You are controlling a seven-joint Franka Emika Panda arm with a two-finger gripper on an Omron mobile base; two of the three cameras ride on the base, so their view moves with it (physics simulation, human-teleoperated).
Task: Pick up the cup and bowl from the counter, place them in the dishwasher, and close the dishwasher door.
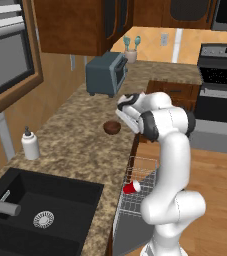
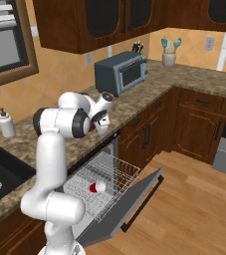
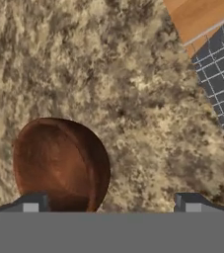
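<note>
With the cup (image 1: pixel 132 187) racked in the dishwasher (image 2: pixel 107 178), the gripper (image 3: pixel 111 201) is held wide above the bowl (image 3: pixel 59 163) for pickup.

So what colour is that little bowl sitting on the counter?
Dark reddish brown. The bowl shows best in the hand view, against the speckled counter.

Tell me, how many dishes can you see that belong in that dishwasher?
2. The red cup already lies on its side in the dishwasher rack; the brown bowl sits on the counter beside the arm. Others could be hidden.
</note>
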